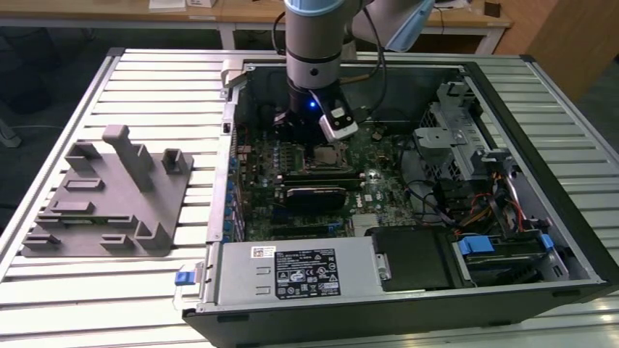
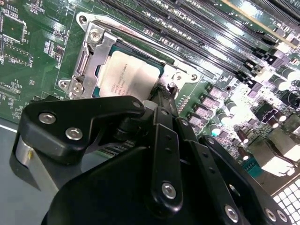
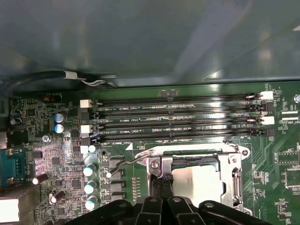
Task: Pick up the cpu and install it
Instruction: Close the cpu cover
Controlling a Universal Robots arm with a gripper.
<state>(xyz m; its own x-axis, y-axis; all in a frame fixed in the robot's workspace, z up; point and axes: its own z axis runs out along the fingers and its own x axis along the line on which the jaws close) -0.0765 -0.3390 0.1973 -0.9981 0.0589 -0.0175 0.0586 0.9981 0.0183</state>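
The cpu (image 2: pixel 129 75) lies flat inside the metal socket frame (image 2: pixel 89 56) of the green motherboard, silvery top up. It also shows in the first wrist view as the cpu (image 3: pixel 194 180) within the socket frame (image 3: pixel 234 164). My gripper (image 2: pixel 161 93) hangs just over the socket's edge beside the chip, its black fingers (image 3: pixel 161 183) pressed together with nothing visible between them. In the exterior view the arm reaches down into the open computer case, and the gripper (image 1: pixel 322 143) sits right above the socket (image 1: pixel 327 154).
Long memory slots (image 3: pixel 178 117) run beside the socket, with capacitors (image 3: pixel 89 171) and a thin lever wire (image 3: pixel 124 162) near it. The case walls (image 1: pixel 232 145), power supply (image 1: pixel 300 272) and drive cage (image 1: pixel 454 138) hem in the board. A grey tray with posts (image 1: pixel 106 196) stands at the exterior view's left.
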